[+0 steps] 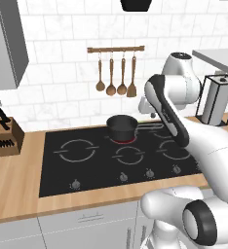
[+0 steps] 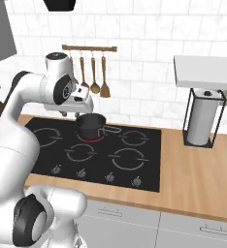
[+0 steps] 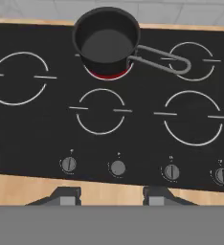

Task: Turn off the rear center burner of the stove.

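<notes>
Rear center burner (image 3: 107, 72), upper centre, glowing red | gripper (image 3: 110, 195) fingers apart, empty | centre over middle knob (image 3: 117, 167), grip squarely.

Black glass stove (image 3: 47, 124), rear center burner (image 3: 107, 74) glowing red beneath saucepan (image 3: 106, 40)

The arm (image 1: 184, 121) is built of thick, rounded white links with a glossy plastic look, joined by dark grey to black bands and round black caps at the joints. One large black disc with a grey rim sits on the lowest joint near the base. The pincer (image 3: 111, 194) ends in two small dark grey finger tips (image 3: 66, 195), blocky with lighter grey faces.
</notes>
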